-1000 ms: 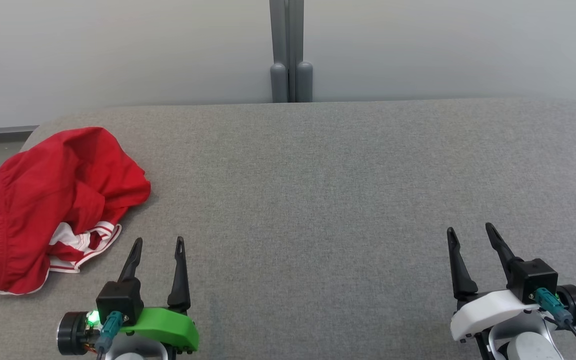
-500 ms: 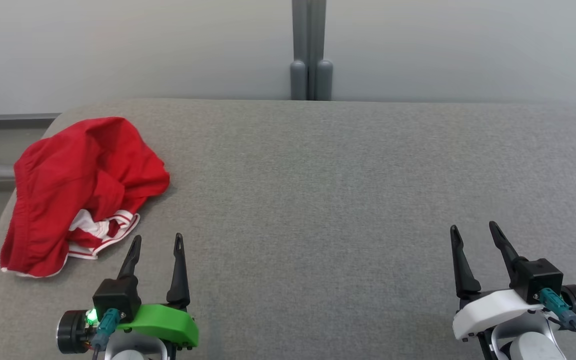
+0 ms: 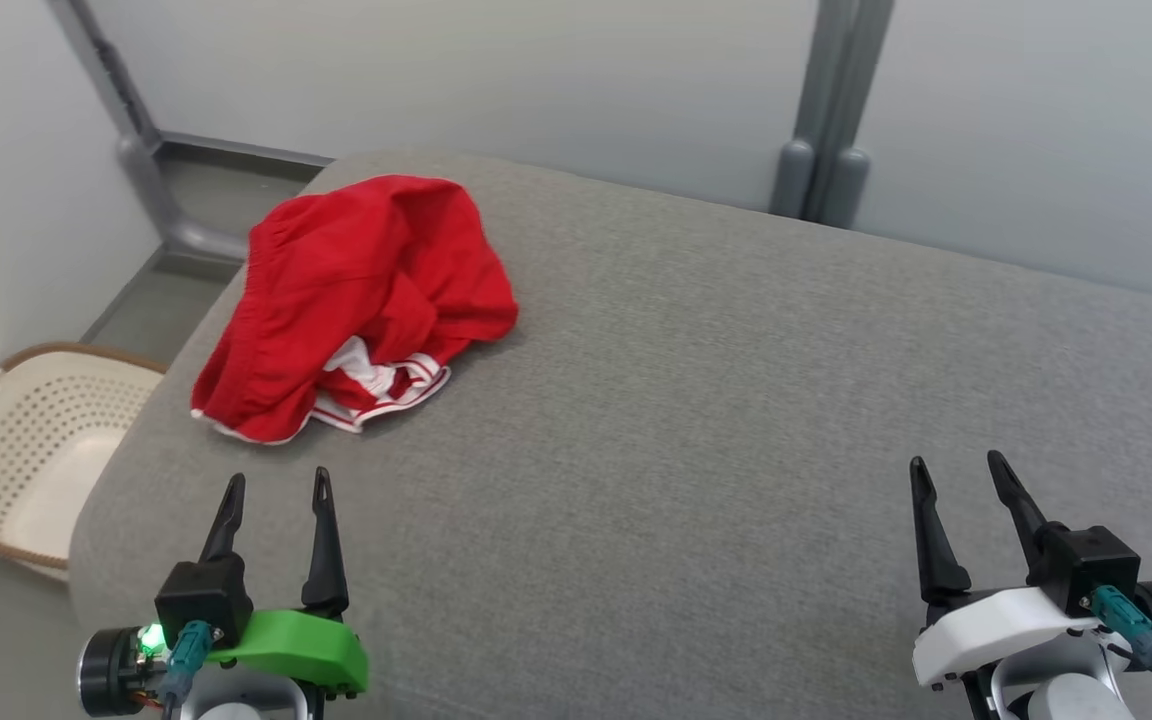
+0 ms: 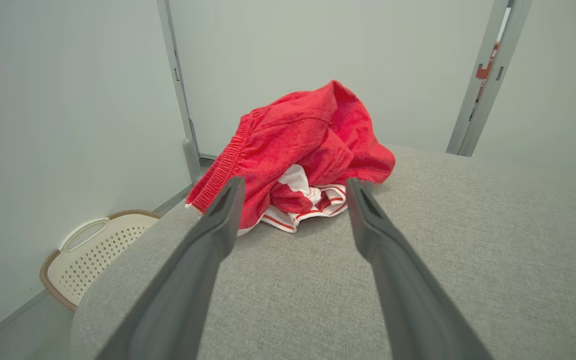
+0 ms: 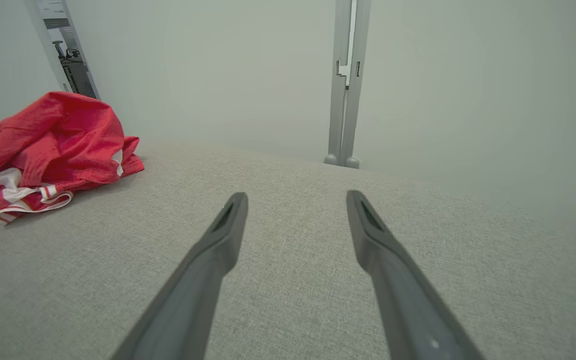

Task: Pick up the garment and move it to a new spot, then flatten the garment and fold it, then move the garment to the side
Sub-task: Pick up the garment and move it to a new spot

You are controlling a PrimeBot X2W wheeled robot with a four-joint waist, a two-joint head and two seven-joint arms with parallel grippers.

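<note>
A grey, coarse-woven padded surface (image 3: 716, 400) with rounded corners; a perforated cream basket (image 3: 26, 450) on the floor beside its left edge; the red garment (image 3: 356, 290) lies crumpled near the far left corner, soft cloth, gathered waistband, white striped trim; left gripper (image 3: 277, 477) and right gripper (image 3: 956, 460) hover spread, apart from it.

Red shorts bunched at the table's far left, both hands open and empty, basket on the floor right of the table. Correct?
No: the basket is on the floor left of the table, per the head view. The red shorts, left hand and right hand are as stated.
</note>
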